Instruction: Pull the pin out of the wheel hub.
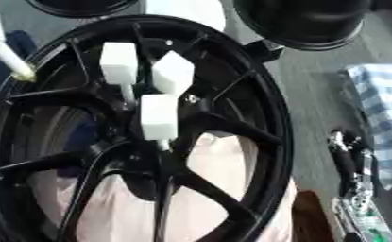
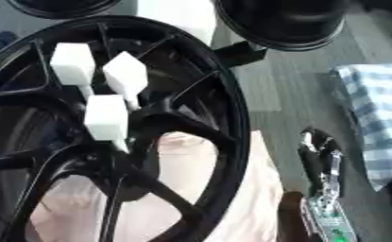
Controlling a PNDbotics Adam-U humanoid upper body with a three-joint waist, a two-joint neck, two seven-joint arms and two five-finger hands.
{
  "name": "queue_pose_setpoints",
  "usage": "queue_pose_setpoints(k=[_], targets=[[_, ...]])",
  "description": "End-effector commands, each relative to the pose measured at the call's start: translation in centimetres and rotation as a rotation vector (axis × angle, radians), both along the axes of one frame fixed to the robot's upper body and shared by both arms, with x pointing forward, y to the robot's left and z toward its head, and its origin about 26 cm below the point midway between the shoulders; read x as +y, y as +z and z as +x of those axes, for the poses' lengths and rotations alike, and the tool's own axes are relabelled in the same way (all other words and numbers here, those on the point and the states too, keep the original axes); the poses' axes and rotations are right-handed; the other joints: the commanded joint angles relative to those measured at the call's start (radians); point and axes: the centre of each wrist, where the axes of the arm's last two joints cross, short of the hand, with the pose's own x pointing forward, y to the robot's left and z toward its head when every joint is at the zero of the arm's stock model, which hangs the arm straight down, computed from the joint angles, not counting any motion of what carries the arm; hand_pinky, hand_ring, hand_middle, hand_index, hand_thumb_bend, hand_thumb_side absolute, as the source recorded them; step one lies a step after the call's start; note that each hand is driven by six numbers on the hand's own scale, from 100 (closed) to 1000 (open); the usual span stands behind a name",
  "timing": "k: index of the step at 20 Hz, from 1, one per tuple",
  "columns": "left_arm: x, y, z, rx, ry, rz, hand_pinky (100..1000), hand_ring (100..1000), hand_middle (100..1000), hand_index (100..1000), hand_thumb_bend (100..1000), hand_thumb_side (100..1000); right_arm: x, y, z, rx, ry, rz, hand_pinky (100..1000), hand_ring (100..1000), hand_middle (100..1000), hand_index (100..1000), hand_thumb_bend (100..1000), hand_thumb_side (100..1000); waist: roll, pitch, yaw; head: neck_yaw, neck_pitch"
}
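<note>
A black spoked wheel hub [image 1: 275, 124] fills the left and middle of both views, tilted toward me. Three pins with white block heads stand in its centre: one at the upper left [image 1: 119, 61], one to its right [image 1: 173, 72], and one lower down [image 1: 158, 116], each on a thin white stem going into the hub. My right hand [image 1: 346, 158] rests at the lower right, apart from the hub, fingers pointing up and relaxed, holding nothing. My left hand does not show.
A pink cloth [image 1: 219, 163] lies under the hub. Two more black wheels [image 1: 306, 23] [image 1: 79, 7] sit at the far edge. A blue checked cloth [image 1: 387, 108] lies at the right. A white rod with a yellowish tip [image 1: 10, 59] reaches in at the upper left.
</note>
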Motion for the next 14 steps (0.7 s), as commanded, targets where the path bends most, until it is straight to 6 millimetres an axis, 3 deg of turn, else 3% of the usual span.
queue_pose_setpoints(k=[1, 4, 7, 11, 14], targets=[[4.1, 1.7, 0.1, -0.090, 0.225, -0.080, 314, 243, 235, 410, 100, 152, -0.8, 1.0, 0.0, -0.025, -0.012, -0.018, 714, 666, 574, 679, 146, 432, 0.004, -0.030, -0.004, 0.000, -0.024], [7.7, 0.6, 1.2, -0.106, 0.398, -0.170, 326, 262, 255, 433, 100, 158, -0.5, 1.1, 0.2, -0.029, 0.000, -0.016, 714, 667, 574, 679, 147, 431, 0.004, -0.026, -0.020, 0.016, -0.035], [10.4, -2.2, 2.8, -0.073, 0.466, -0.235, 330, 273, 266, 446, 100, 177, -0.1, 1.2, 0.4, -0.034, 0.014, -0.013, 715, 667, 574, 679, 147, 431, 0.003, -0.024, -0.034, 0.030, -0.042], [12.0, -7.3, 5.1, 0.023, 0.465, -0.332, 328, 276, 269, 450, 100, 221, 0.3, 1.2, 0.6, -0.039, 0.027, -0.003, 715, 667, 574, 679, 149, 430, -0.006, -0.023, -0.045, 0.039, -0.047], [11.9, -11.4, 6.7, 0.098, 0.456, -0.424, 334, 276, 269, 452, 100, 245, 0.5, 1.2, 0.7, -0.041, 0.034, 0.003, 714, 667, 574, 679, 149, 430, -0.011, -0.022, -0.048, 0.046, -0.049]])
